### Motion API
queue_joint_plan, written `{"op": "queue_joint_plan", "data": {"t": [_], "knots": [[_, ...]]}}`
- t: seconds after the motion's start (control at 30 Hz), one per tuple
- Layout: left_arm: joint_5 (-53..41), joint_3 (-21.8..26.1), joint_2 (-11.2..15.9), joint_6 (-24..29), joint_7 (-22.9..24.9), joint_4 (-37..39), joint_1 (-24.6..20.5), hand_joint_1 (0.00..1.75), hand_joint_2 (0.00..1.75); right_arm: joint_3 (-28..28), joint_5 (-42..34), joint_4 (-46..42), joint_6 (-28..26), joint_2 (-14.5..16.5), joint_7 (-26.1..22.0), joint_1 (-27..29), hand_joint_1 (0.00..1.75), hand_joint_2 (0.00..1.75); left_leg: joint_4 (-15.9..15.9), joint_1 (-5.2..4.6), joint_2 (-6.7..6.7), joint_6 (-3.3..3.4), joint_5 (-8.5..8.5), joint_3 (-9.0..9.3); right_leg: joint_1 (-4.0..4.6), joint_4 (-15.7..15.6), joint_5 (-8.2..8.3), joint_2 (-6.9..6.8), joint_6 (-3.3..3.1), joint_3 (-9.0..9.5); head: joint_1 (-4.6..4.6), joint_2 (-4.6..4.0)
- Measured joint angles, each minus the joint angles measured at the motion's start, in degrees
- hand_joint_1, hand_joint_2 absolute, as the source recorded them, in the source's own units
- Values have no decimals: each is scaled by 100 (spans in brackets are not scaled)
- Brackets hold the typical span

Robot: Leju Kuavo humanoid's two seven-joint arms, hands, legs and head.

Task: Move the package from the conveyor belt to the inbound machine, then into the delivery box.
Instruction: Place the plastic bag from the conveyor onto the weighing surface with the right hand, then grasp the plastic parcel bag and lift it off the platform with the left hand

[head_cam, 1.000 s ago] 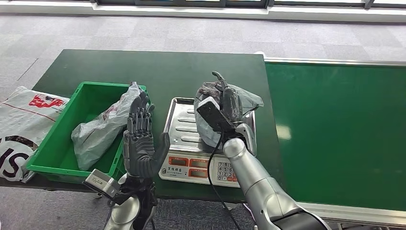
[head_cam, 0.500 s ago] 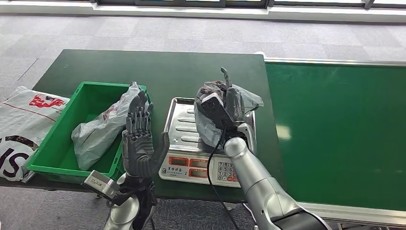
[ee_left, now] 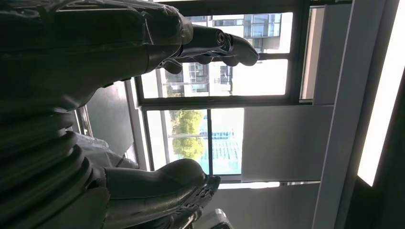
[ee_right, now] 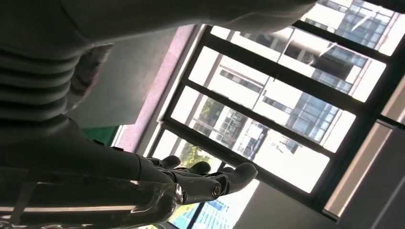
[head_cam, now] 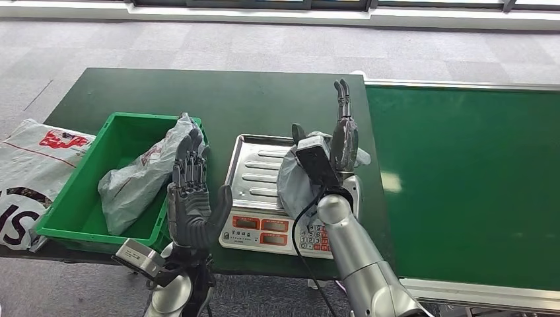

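A grey plastic package (head_cam: 292, 183) lies on the right side of the steel tray of the scale (head_cam: 253, 173). My right hand (head_cam: 338, 140) stands just beyond it with its fingers (head_cam: 343, 109) stretched straight up and nothing in them; whether the palm still touches the bag I cannot tell, since the wrist camera hides part of the package. My left hand (head_cam: 191, 193) is raised in front of the table between the green box (head_cam: 74, 203) and the scale, fingers spread, holding nothing. In the wrist views both the left hand (ee_left: 119, 52) and the right hand (ee_right: 143, 181) show bare fingers against windows.
Another grey package (head_cam: 135, 177) lies inside the green box. The green conveyor belt (head_cam: 469, 185) runs along the right of the dark green table (head_cam: 218, 99). A white printed bag (head_cam: 30, 168) hangs off the table's left end.
My right hand has let go of the package, straightened its fingers upward and shifted right. The package now sits lower on the scale tray. The left hand has barely moved.
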Motion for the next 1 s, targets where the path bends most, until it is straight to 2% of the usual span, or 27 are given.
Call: {"op": "queue_joint_plan", "data": {"t": [0.27,0.5,0.63,0.73,0.83,1.0], "knots": [[0,0,18,39,0,-21,83,0,175,252,-158,-1317,-253,-150,18,556,0,0,0,0,1,-1,0,0,1,-1,-1,-1,1,1,0,-1],[-31,0,31,107,0,-19,142,0,175,291,-171,-1910,-583,-286,-20,881,0,0,0,0,0,-1,0,-1,0,-1,0,-1,1,1,0,0],[-114,0,53,149,0,39,152,0,175,291,-184,-2210,-788,-335,-108,1073,0,175,0,0,1,-1,-1,-1,0,-1,-1,-1,1,0,1,-1],[-337,0,64,225,12,91,150,0,175,291,-316,-2417,-981,-363,-220,1185,0,175,0,0,0,-1,-1,-1,0,-2,-1,-1,1,0,-1,-1],[-1001,1,98,424,138,230,70,0,175,296,-472,-2896,-1319,-367,-344,1402,0,175,0,0,-4,-1,-1,-3,0,-2,-1,-5,2,0,-1,-2],[-2716,1,206,498,695,892,-555,0,175,382,-397,-3954,-1450,-319,-389,1795,0,175,0,0,-5,-2,-1,-3,0,-2,-1,-6,1,0,-1,0]]}}
